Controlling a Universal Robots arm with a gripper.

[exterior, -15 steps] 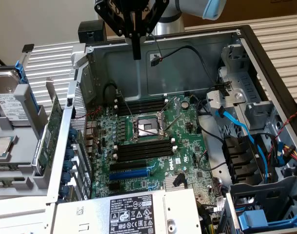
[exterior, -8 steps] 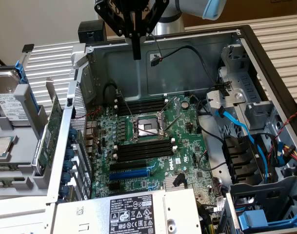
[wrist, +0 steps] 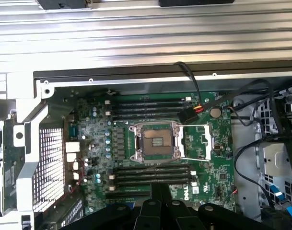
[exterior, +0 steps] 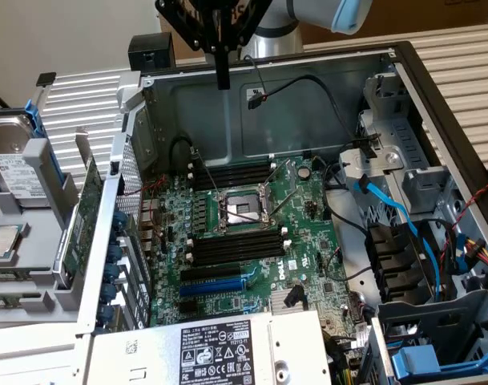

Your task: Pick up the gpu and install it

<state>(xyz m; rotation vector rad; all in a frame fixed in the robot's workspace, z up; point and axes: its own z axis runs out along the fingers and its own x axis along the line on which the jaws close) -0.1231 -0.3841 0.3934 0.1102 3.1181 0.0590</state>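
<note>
Black-labelled grey power supply box (exterior: 219,353) up front, open grey metal computer case (exterior: 195,104) behind it, black gripper (exterior: 222,80) clenched and empty overhead.

Thin green circuit-board gpu (exterior: 86,212) stands on edge in a grey plastic rack (exterior: 43,233) just outside the case's perforated wall, on the exterior view's left. I'd judge it light, stiff and fragile, best pinched by its bare upper edge, clear of the components. Well apart from it, the gripper hangs above the case's back wall. "DELL" is printed in white on the large green motherboard (exterior: 308,241); the power supply's small print I can't read.
</note>
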